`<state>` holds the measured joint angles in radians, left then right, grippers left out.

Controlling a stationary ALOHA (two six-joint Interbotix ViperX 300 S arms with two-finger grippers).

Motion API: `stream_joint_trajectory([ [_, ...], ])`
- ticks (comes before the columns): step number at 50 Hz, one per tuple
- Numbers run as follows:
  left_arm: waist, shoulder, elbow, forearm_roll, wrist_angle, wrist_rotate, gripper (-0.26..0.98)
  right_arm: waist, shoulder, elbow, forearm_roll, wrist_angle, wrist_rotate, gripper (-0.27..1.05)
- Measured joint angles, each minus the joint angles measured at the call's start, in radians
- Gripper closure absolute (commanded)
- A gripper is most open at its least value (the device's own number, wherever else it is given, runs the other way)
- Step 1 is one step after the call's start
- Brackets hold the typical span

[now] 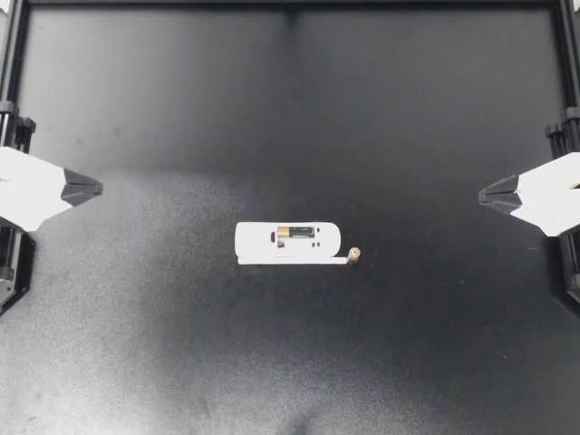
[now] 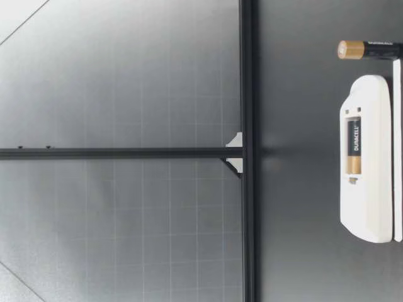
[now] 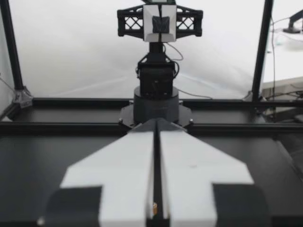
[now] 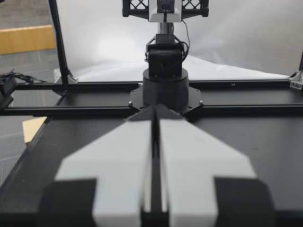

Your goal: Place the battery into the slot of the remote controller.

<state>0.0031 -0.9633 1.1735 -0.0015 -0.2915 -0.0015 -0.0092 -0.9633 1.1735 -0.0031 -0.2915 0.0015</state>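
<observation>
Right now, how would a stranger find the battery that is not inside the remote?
Find the white remote controller in the middle of the black table. Just past its end on my right arm's side stands the loose battery, upright, gold end up. The other battery lies flat inside the remote's slot.

Light is soft and even. The black tabletop (image 1: pixel 181 109) stays dim, with a pale sheen left of its middle and barely any shadow. The white remote (image 1: pixel 263 241) is blown out by glare, as are my left tool (image 1: pixel 96 188) and right tool (image 1: pixel 484 194). In both wrist views the near fingers (image 3: pixel 123 175) blur, and the far backdrop (image 3: pixel 71 56) is washed bright.
</observation>
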Motion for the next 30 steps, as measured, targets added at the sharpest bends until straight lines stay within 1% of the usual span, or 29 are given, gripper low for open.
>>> stream_joint_trajectory([
  [3, 0.0, 0.0, 0.0, 0.0, -0.003, 0.003, 0.85, 0.002, 0.0, 0.0, 0.002, 0.0, 0.0, 0.95],
  [10, 0.005, 0.0, 0.0, 0.0, -0.026, 0.005, 0.85, 0.002, 0.003, 0.0, 0.0, -0.003, 0.003, 0.95],
  [17, 0.005, 0.0, 0.0, 0.0, -0.052, 0.005, 0.85, 0.002, 0.043, -0.018, 0.002, 0.014, 0.018, 0.95],
  [24, 0.005, 0.005, 0.009, 0.0, -0.06, 0.005, 0.85, 0.0, 0.161, -0.087, 0.002, 0.087, 0.044, 0.95],
  [30, 0.005, 0.011, 0.012, -0.002, -0.061, 0.005, 0.85, 0.0, 0.282, -0.164, 0.002, 0.198, 0.061, 0.95],
])
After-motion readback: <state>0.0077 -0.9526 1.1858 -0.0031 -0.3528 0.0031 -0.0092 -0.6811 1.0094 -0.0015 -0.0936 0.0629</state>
